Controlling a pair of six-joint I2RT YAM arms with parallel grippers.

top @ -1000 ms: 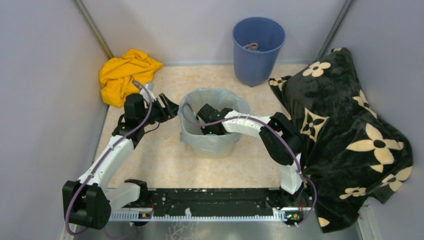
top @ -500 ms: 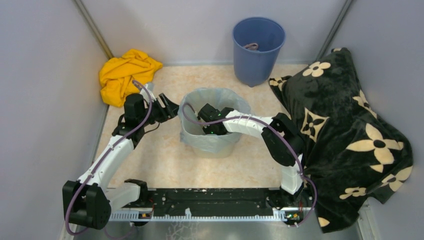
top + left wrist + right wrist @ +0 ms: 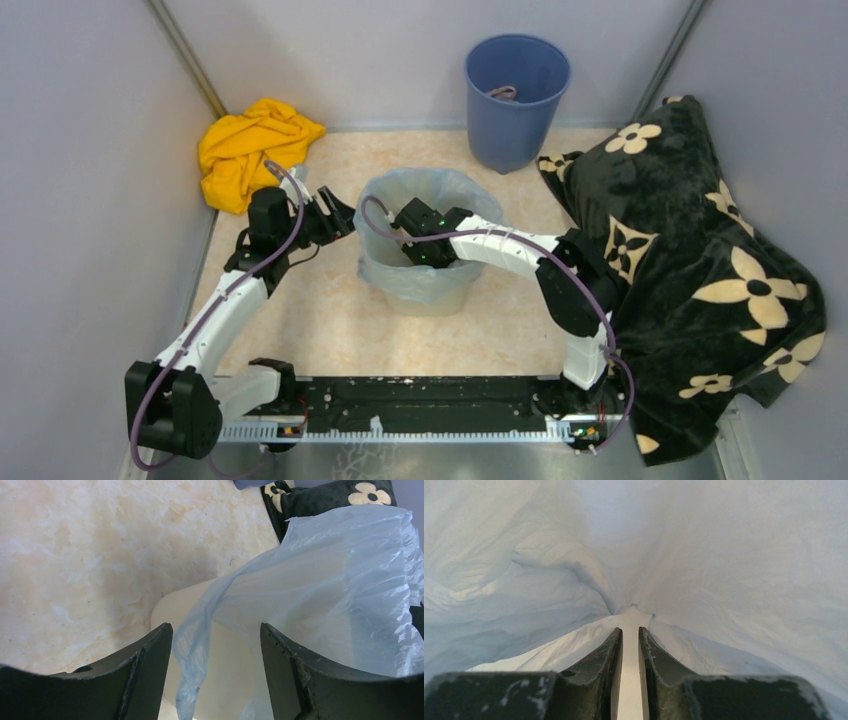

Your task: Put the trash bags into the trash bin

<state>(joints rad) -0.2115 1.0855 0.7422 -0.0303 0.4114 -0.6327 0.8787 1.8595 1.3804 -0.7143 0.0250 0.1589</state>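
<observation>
The cream trash bin (image 3: 176, 605) stands mid-floor, lined with a pale-blue trash bag (image 3: 412, 285) whose edge drapes over the rim and down the outside. My right gripper (image 3: 406, 230) reaches down inside the bin. In the right wrist view its jaws (image 3: 630, 629) stand a narrow slit apart, open, with creased bag film (image 3: 704, 555) bunching just beyond the tips. My left gripper (image 3: 344, 214) hovers at the bin's left side, open wide. A loose hanging strip of the bag (image 3: 200, 645) dangles between its fingers (image 3: 150, 665), not pinched.
A crumpled yellow cloth (image 3: 250, 150) lies at the back left. A round blue bucket (image 3: 515, 100) stands at the back wall. A black blanket with cream flowers (image 3: 690, 260) fills the right side, touching my right arm's elbow. Grey walls close in left and right.
My right gripper has shifted slightly toward the back inside the bin and its jaws have parted from shut to a narrow slit. The left arm has not moved.
</observation>
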